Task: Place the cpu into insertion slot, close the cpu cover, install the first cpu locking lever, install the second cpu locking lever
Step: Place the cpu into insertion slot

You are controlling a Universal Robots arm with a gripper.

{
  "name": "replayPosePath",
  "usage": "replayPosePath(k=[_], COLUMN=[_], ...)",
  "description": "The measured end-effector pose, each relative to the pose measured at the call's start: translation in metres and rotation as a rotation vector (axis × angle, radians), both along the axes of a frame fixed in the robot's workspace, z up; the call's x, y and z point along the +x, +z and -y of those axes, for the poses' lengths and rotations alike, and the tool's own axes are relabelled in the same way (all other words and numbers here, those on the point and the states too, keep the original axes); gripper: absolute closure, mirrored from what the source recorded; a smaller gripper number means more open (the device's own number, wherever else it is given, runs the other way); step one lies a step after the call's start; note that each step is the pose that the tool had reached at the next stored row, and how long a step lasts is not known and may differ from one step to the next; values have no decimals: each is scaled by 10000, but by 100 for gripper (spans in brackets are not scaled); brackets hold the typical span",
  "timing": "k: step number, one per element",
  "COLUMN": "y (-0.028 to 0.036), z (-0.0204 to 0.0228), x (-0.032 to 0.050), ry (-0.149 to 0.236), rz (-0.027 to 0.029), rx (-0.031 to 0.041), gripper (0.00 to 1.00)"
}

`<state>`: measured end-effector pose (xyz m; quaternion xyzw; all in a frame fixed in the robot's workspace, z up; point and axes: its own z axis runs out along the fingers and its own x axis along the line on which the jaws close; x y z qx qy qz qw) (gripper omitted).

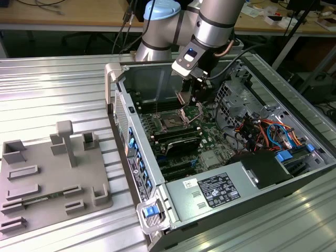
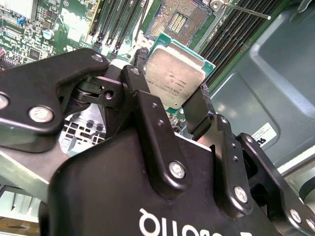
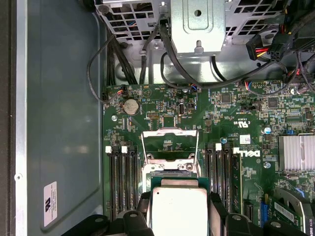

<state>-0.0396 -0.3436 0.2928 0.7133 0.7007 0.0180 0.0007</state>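
One cpu [image 2: 174, 78] gripped; slot [image 2: 178, 22] seemingly empty

In the second wrist view the gripper [image 2: 172, 91] clamps the chip [image 2: 174, 73], and its black fingers [image 2: 197, 115] cover two of the chip's edges. The print on the chip's top is too small to read. The socket [image 2: 178, 22] beyond it is cut off by the picture's edge. In the first wrist view the chip [image 3: 178, 211] is cut by the edge and hides most of the socket [image 3: 170, 167].
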Motion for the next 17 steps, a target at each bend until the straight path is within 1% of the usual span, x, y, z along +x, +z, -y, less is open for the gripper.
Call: replayPosePath(k=[4, 17], y=[-12, -123], z=[0, 0], x=[0, 0], ry=[1, 0], rz=[1, 0], rx=[1, -1], gripper=[45, 45])
